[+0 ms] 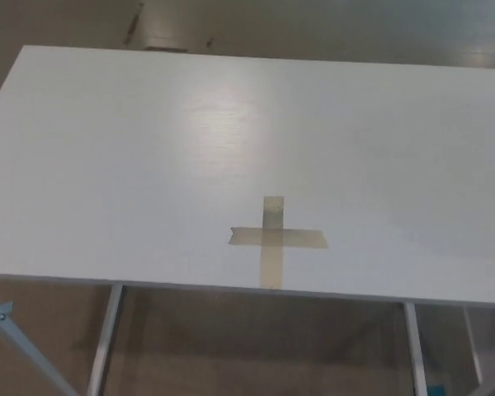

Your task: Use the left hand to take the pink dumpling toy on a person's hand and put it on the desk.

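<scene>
white desk (pixel 132 148) | tape cross (pixel 274 238) stuck near front edge

No part of the robot shows

Neither arm nor hand enters the head view (left and right alike), so no wrist pose or finger position can be read here.

White desk (pixel 132 165) – smooth, faintly grained laminate with soft sheen; near cross of tape (pixel 274 239) – matt, translucent tan; metal legs (pixel 106 338) underneath
</scene>
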